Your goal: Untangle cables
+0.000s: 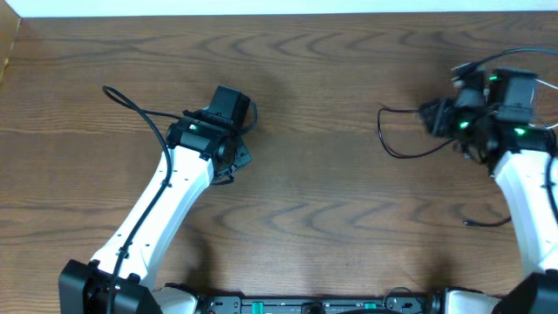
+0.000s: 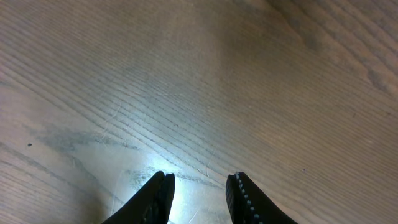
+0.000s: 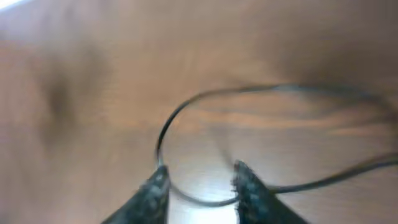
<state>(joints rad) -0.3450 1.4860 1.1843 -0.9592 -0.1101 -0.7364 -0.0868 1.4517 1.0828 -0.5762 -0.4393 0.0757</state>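
The right gripper stood released, its dark fingers parted. A thin black cable crossed the gap between them unclamped, then curved away beyond the right gripper in a round loop over the brown, wood-grained table. Well to the left of the right gripper, the left gripper hung parted, holding nothing.
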